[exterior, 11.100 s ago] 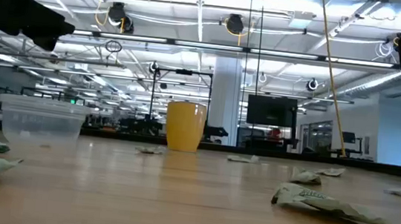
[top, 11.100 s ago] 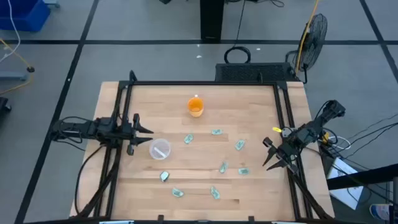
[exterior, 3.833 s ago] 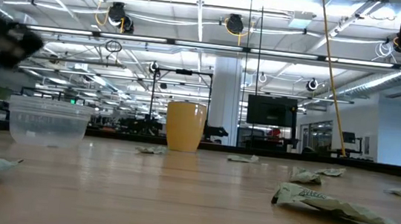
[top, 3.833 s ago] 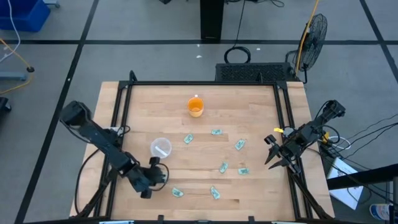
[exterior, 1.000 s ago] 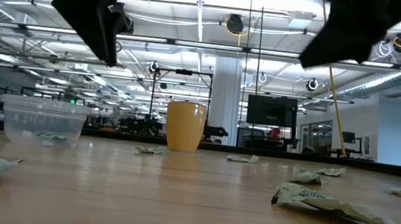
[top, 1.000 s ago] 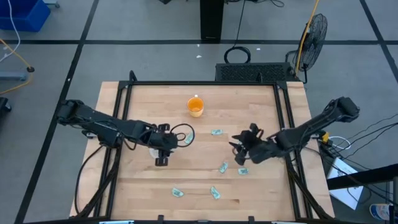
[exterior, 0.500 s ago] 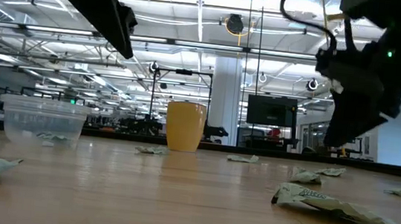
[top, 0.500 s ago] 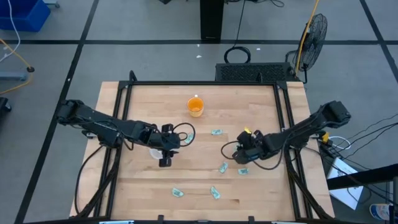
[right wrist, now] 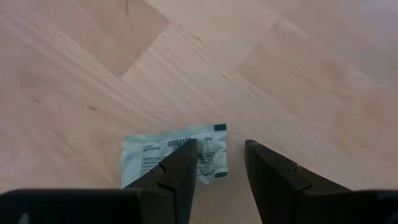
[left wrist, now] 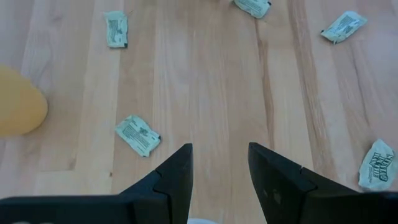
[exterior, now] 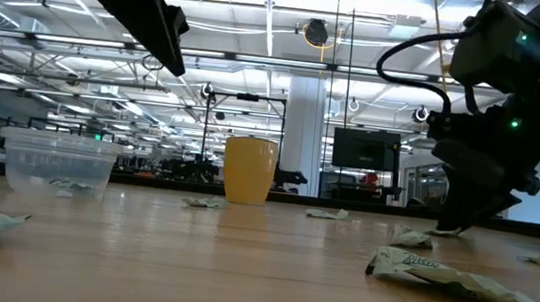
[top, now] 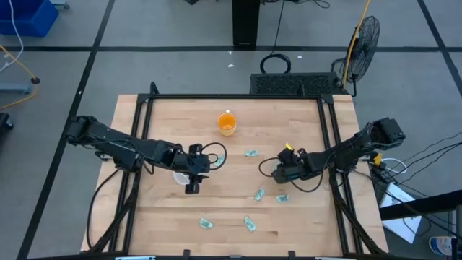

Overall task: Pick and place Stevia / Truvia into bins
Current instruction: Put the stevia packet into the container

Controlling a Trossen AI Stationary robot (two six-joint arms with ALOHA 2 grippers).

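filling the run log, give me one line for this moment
left gripper: open above round clear plastic cup | right gripper: open, low over pale green paper packet | cup: one packet inside

Lighting was bright and even, from overhead ceiling strips seen in the low view. Shadows on the worktop (top: pixel 289 123) were soft and short. Beyond the right pincer (right wrist: pixel 221 163), the wood grain looked slightly soft; the pincer itself was dark, underexposed.
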